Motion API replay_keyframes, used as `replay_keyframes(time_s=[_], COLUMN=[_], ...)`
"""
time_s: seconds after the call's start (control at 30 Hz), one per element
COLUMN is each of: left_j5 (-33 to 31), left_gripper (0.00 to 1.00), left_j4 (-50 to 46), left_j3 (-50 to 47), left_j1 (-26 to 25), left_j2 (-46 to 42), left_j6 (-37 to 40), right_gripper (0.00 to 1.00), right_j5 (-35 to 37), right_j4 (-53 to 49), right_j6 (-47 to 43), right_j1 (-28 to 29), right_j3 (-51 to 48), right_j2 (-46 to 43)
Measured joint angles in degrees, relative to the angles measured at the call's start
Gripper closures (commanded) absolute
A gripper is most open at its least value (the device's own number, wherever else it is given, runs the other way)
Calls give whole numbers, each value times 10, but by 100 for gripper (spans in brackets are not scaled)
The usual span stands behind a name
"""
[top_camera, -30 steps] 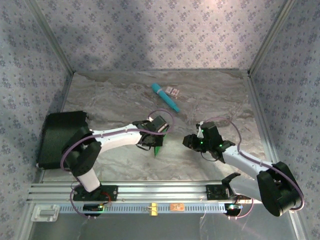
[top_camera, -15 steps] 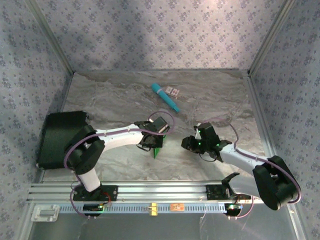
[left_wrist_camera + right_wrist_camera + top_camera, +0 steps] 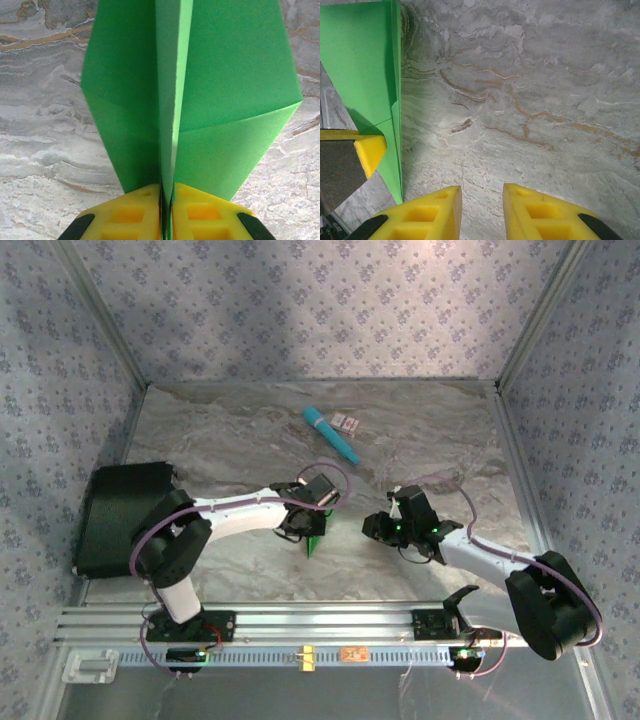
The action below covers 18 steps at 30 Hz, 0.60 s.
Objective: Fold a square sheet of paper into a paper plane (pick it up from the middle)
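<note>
Pinching one paper plane (image 3: 220,100), left fingers (image 3: 125,215) closed; right fingers (image 3: 425,215) slightly apart, empty; one teal stick (image 3: 331,434).

The paper plane (image 3: 225,100) is smooth, matt green paper; the table (image 3: 545,75) looks like veined stone.

Top view: soft, even light from overhead, with a brighter patch on the back wall (image 3: 300,300). Colours muted, whole frame slightly soft. The arms throw faint, diffuse shadows on the marble table (image 3: 430,430)

Left wrist view: paper plane (image 3: 235,90) vivid and evenly lit, its centre fold edge glowing pale. Left gripper (image 3: 166,197) at the bottom edge is a little out of focus

Right wrist view: table veins crisp, a dark shadow along the green paper's edge
</note>
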Motion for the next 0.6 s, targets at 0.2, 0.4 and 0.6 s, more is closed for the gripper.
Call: replay_keyframes(time_s=[0.2,0.4,0.6], left_j5=[0,0,0], left_gripper=[86,85,84], left_j4=[-3,-3,-3], left_j3=[6,7,7], left_j1=[0,0,0], left_j2=[7,17,23], left_j6=[0,0,0], right_gripper=[71,71,71], right_j5=[3,4,4], right_j4=[2,9,9], right_j6=[0,0,0], right_j1=[2,3,5], right_j3=[0,0,0], right_j2=[5,8,10])
